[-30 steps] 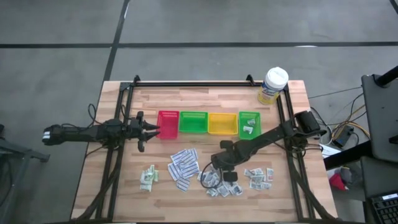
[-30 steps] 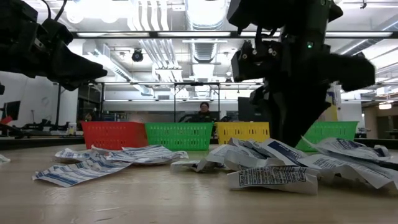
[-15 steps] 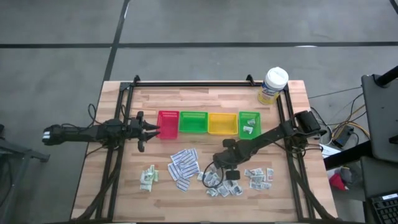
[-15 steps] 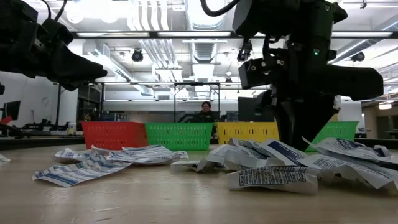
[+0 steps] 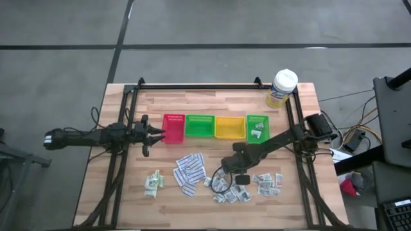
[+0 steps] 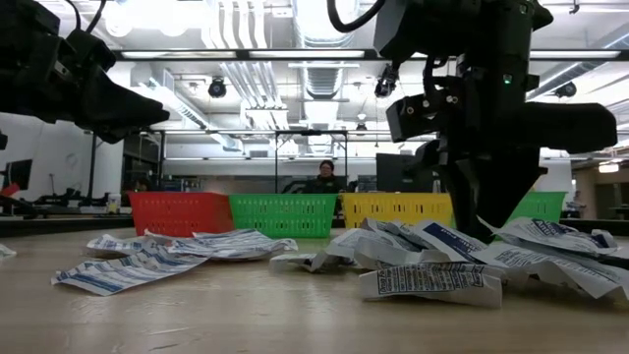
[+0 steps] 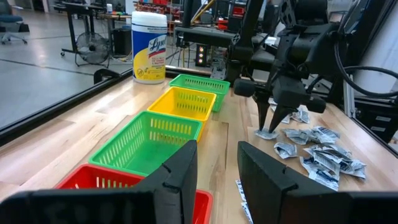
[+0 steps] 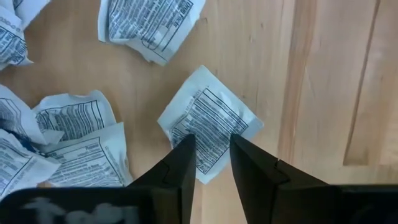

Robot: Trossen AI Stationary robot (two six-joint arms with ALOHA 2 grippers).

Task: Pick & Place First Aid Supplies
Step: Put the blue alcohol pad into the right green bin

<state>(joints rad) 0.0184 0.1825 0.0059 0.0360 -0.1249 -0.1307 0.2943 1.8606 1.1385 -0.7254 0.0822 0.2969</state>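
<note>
table (image 5: 212, 204): bare wood along near edge and far strip | trays (image 5: 214, 127): row mid-table | packets (image 5: 257, 186): scattered near edge, four clusters | right gripper (image 8: 208, 152): tips straddle one square packet (image 8: 208, 121) flat on bare wood, jaws narrowly apart, nothing lifted | left gripper (image 7: 216, 163): beside red tray (image 5: 173, 128), slightly open, empty

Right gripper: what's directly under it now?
Under the right gripper lies one square printed packet flat on the bare table, apart from the other packets. The fingertips hide its near edge; whether they touch it is unclear.
</note>
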